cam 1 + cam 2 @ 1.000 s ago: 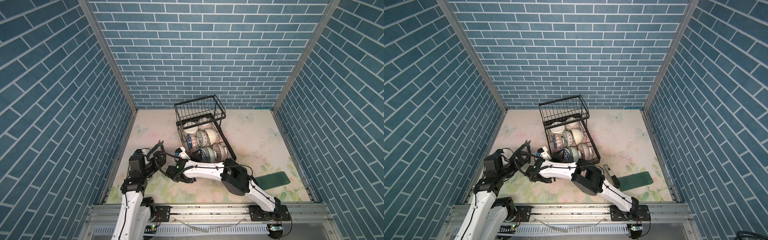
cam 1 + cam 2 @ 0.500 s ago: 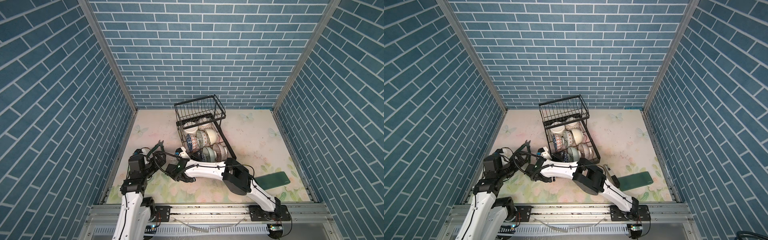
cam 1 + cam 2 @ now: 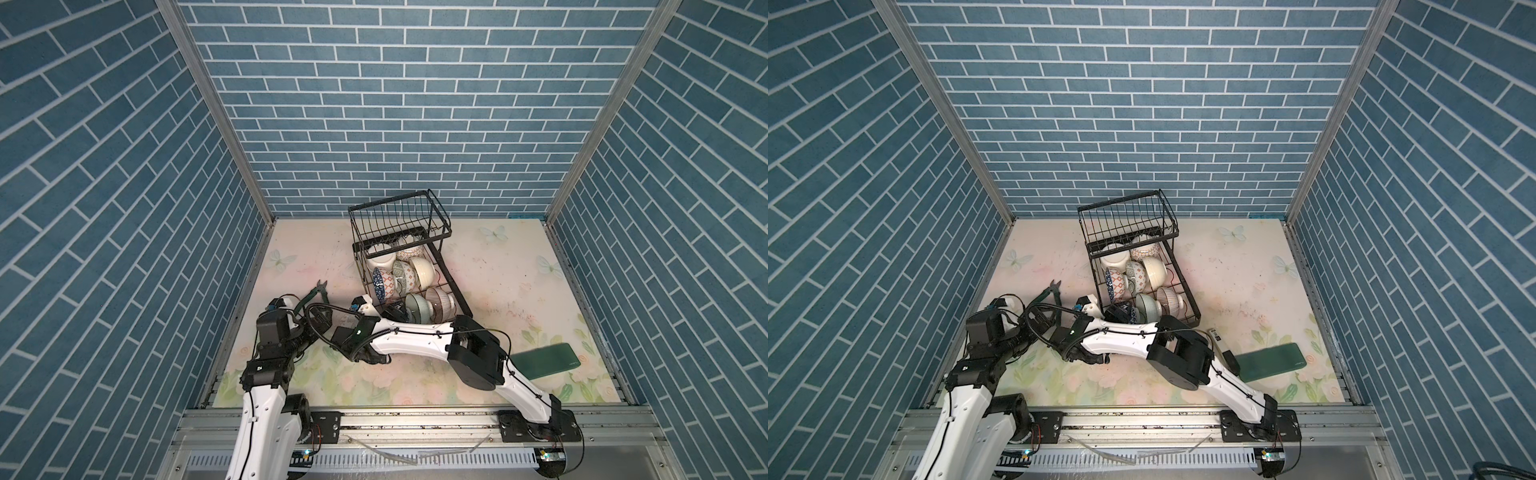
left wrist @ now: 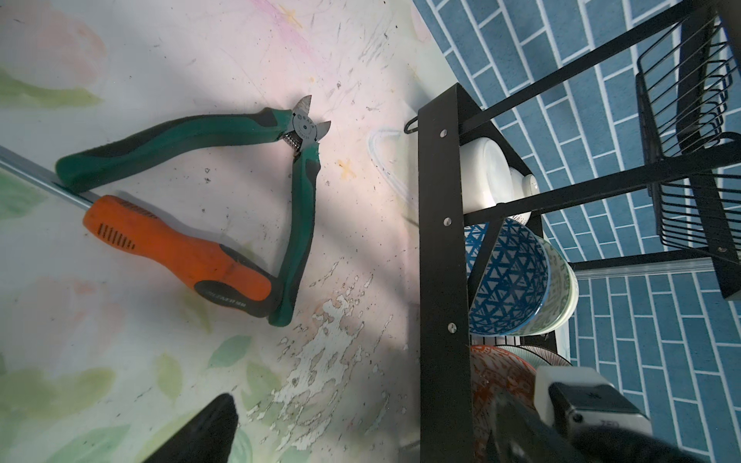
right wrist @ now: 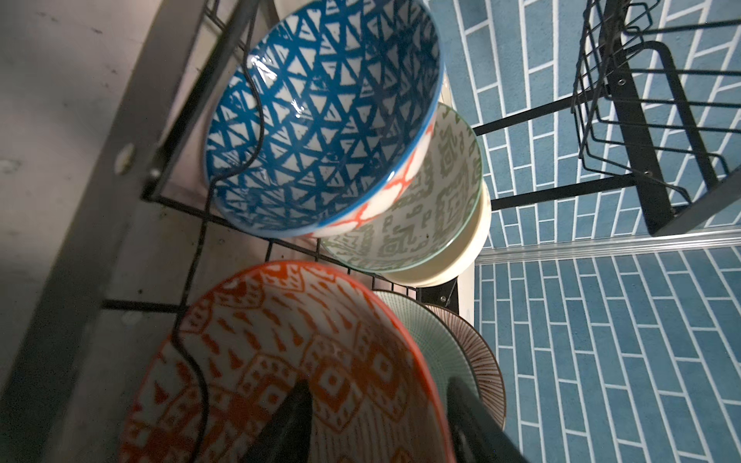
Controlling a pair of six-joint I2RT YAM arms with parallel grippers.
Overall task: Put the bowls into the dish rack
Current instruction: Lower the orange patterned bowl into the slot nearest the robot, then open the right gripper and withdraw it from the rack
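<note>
- Rim of the orange-patterned bowl (image 5: pixel 280 360) passes between the two fingers of the right gripper (image 5: pixel 377 385). One finger (image 5: pixel 292 425) is inside the bowl and the other is outside its wall. The coming move depends on this relation.
- This bowl stands on its edge at the near end of the lower tray of the dish rack (image 4: pixel 441 260), behind a curved wire divider (image 5: pixel 200 381). Its opening is turned to the rack's left side.
- The right gripper is about half open. A gap shows between the inner finger and the rim, so I judge that it grips nothing. Whether the outer finger touches the wall, I cannot tell.
- To leave, the gripper should probably go back along its own fingers, away from the rack. A sideways move could pull the bowl off its divider.
- Deeper in the rack stand a blue-triangle bowl (image 5: pixel 320 120), a grey-green patterned bowl (image 5: pixel 437 192) and a cream bowl (image 5: pixel 465 256). Beside the orange one are a pale green ribbed bowl (image 5: pixel 433 340) and a brown-striped bowl (image 5: pixel 487 360).
- The left gripper (image 4: pixel 365 401) is fully open and empty. It is just beside the rack's near left corner, over the table (image 4: pixel 200 60), near the pliers (image 4: pixel 180 136) and the screwdriver (image 4: pixel 172 248). The right arm is the nearer one.
- In both top views no bowl lies outside the rack, so the loading seems almost complete.
</note>
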